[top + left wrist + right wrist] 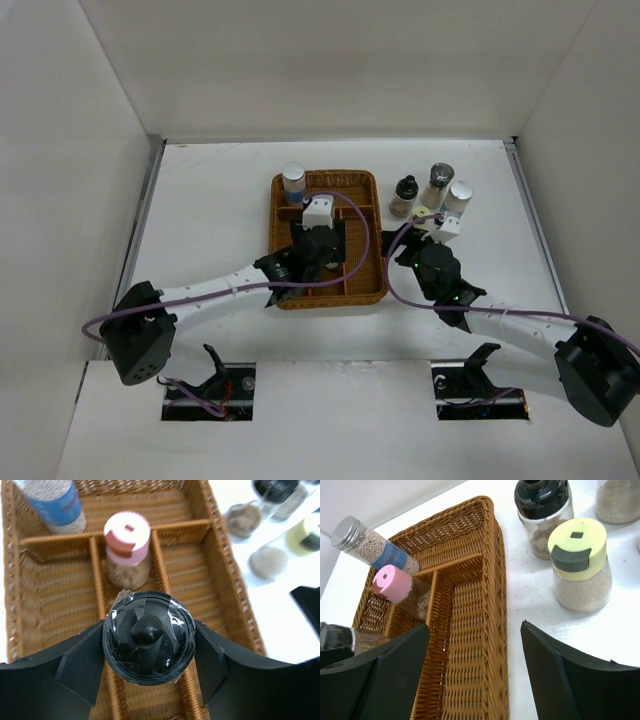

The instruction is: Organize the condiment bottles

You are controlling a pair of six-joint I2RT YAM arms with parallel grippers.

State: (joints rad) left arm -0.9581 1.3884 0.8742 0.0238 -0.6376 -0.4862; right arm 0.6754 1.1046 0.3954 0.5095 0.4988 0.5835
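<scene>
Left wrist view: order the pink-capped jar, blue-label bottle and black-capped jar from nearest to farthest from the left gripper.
1. Black-capped jar, held in the left gripper.
2. Pink-capped jar, just beyond, middle compartment of the wicker tray.
3. Blue-label bottle, far compartment, left side.

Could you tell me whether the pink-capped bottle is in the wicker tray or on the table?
In the tray: the pink-capped bottle stands between two dividers of the wicker tray.
</scene>
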